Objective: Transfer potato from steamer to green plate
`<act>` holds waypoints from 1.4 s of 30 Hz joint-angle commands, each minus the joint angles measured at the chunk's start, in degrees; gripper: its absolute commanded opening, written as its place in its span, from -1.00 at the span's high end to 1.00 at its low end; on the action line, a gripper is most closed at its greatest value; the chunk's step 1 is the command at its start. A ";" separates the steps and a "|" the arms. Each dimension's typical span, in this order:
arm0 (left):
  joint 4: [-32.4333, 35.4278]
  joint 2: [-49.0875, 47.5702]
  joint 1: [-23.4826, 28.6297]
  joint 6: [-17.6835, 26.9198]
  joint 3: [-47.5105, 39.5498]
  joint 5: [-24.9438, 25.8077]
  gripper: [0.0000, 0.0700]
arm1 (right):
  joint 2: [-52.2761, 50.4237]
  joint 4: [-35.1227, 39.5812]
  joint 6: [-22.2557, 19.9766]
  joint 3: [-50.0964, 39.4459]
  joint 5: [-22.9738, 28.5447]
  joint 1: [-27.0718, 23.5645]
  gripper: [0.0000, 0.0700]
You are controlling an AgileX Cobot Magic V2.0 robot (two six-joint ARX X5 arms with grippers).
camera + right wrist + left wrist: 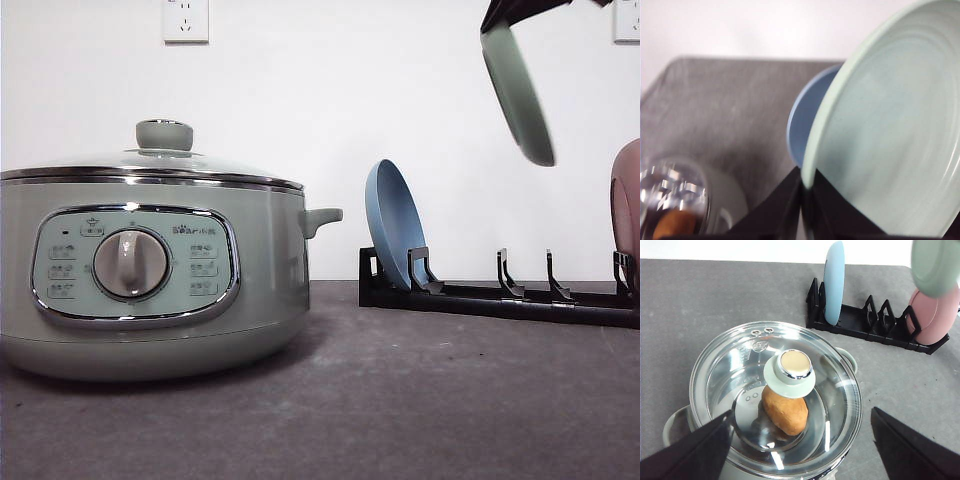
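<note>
**Green plate is up in the air, potato waits in the pot**

Front view: the steamer (150, 270) sits at the left with its glass lid (150, 165) on. At the upper right, the right gripper (515, 15) holds the green plate (518, 95) high above the black rack (500, 295).

Left wrist view: the potato (786, 412) lies inside the steamer, under the lid. The left gripper (800, 452) hangs over it, fingers spread wide.

Right wrist view: the fingers pinch the plate's rim.

I think the plate must go flat on the table next, then the lid comes off.

pink plate (627, 205) edge-cropped, potato (671, 224) blurred
</note>
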 commanded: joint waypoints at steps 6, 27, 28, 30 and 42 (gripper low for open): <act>0.26 0.42 -0.13 0.07 1.46 0.26 -0.59 | -6.56 -9.73 -10.33 1.12 5.97 6.01 0.98; 0.25 0.42 -0.13 0.09 1.46 0.26 -0.59 | -10.30 -26.56 -13.43 -14.88 30.88 36.26 0.99; 0.28 0.42 -0.13 0.09 1.46 0.26 -0.59 | -10.30 -26.00 -13.13 -16.78 31.58 37.28 0.99; 0.32 0.42 -0.13 0.09 1.46 0.26 -0.59 | -10.30 -24.33 -12.73 -20.59 32.39 39.06 0.99; 0.38 0.42 -0.13 0.09 1.46 0.26 -0.59 | -8.96 -8.88 -9.56 -39.25 33.25 46.65 0.99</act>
